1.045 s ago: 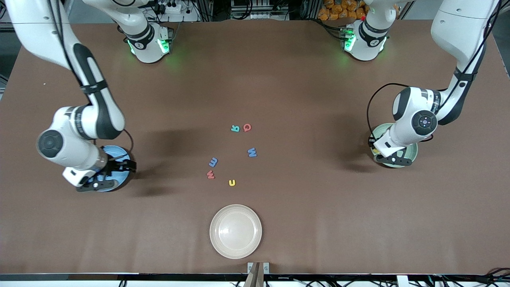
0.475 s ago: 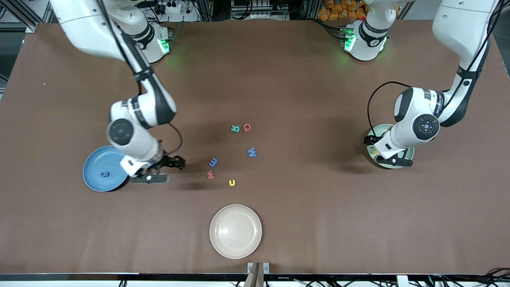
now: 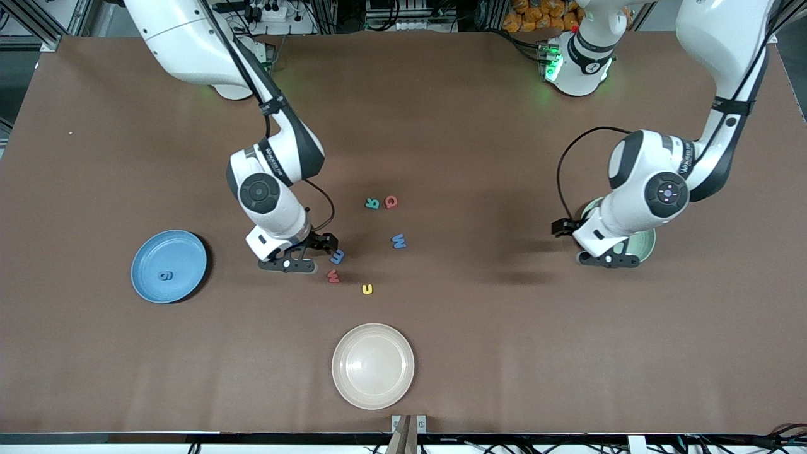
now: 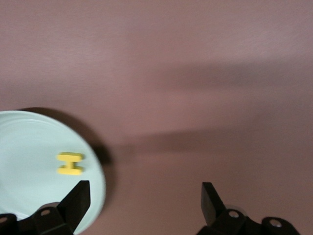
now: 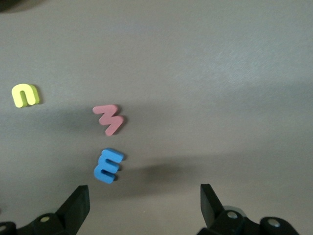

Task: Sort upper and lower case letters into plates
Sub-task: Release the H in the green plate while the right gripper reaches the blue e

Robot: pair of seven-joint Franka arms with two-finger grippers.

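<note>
My right gripper point(image 3: 309, 253) stands open low over the table, right beside the blue letter point(image 3: 337, 256) point(image 5: 107, 165). A red letter point(image 3: 333, 275) point(image 5: 110, 119) and a yellow one point(image 3: 367, 289) point(image 5: 25, 95) lie a little nearer the camera. Teal point(image 3: 372, 203), red point(image 3: 391, 201) and blue point(image 3: 398, 240) letters lie farther off. The sky blue plate point(image 3: 183, 249) holds one letter point(image 3: 165, 275). My left gripper point(image 3: 583, 244) point(image 4: 144, 188) is open and empty at the rim of the mint green plate point(image 3: 643, 243) point(image 4: 29, 142), which holds a yellow letter point(image 4: 70, 163).
A cream-white plate point(image 3: 372, 394) sits near the table's front edge, nearer the camera than the loose letters. Bare brown tabletop lies between the letter cluster and each coloured plate.
My right arm swung from over the blue plate to the letter cluster, leaving a letter in that plate. My left gripper opened and slid off the mint plate toward the table's middle.
</note>
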